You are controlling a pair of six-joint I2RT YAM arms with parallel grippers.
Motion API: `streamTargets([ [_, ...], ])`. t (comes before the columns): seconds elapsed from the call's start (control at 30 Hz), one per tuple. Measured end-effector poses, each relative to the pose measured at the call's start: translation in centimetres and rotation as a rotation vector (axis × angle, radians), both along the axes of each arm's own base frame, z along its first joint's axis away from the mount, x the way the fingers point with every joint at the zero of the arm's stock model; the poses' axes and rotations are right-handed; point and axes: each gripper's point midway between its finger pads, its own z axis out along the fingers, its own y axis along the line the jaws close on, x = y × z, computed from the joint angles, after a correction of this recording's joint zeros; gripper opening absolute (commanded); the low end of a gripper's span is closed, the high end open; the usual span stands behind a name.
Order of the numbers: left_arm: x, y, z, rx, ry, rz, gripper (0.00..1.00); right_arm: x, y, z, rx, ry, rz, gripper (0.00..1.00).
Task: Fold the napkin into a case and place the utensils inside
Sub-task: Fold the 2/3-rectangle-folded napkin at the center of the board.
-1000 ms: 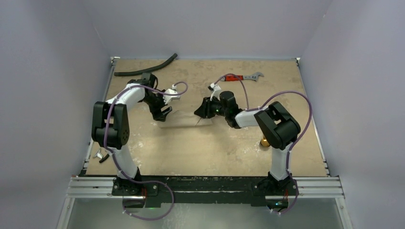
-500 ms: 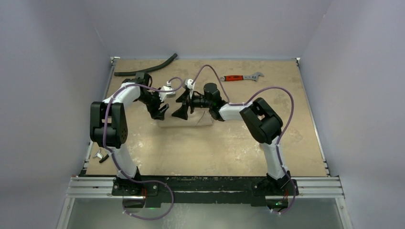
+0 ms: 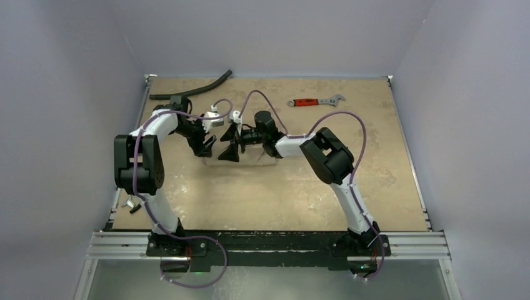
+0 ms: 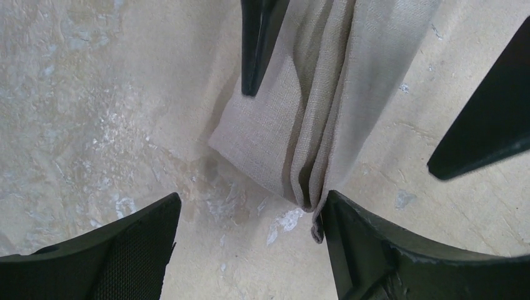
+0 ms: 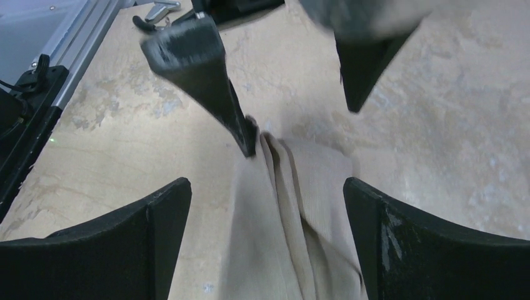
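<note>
Reaches farther left than a second ago with right gripper (image 3: 230, 143), wedge-shaped jaws spread, empty. Holds left gripper (image 3: 209, 144) spread too, empty. Leaves woven beige napkin (image 4: 294, 137) pleated flat, near-left of red-handled wrench (image 3: 315, 100).

The tan table (image 3: 281, 194) bears a folded napkin (image 4: 312, 125), black hose (image 3: 194, 89) and red-handled wrench (image 3: 315, 100).
</note>
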Motion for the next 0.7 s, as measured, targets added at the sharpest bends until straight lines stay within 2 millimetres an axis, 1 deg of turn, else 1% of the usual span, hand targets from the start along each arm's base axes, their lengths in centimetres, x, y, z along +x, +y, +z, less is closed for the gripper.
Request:
streamTargets([
  [0.07, 0.0, 0.0, 0.0, -0.005, 0.000, 0.001, 0.82, -0.2, 0.8, 0.5, 0.002, -0.020, 0.005, 0.84],
  [0.23, -0.5, -0.2, -0.2, -0.018, 0.004, -0.001, 0.83, -0.5, 2.7, 1.4, 0.011, -0.060, 0.014, 0.77],
  [0.3, -0.7, -0.3, -0.2, -0.025, 0.004, -0.003, 0.83, -0.4, 3.3, 1.2, 0.006, -0.069, 0.018, 0.75],
  [0.4, -0.7, -0.2, -0.1, -0.024, 0.003, 0.004, 0.84, 0.3, 4.0, 0.5, -0.002, -0.083, 0.009, 0.73],
  [0.6, -0.6, 1.4, 0.3, -0.043, 0.013, 0.056, 0.85, 0.9, 3.9, -0.3, -0.029, -0.094, -0.006, 0.68],
  [0.7, -0.2, 2.1, 1.2, -0.057, 0.010, 0.075, 0.85, 1.0, 3.6, -0.9, -0.045, -0.094, -0.018, 0.69],
])
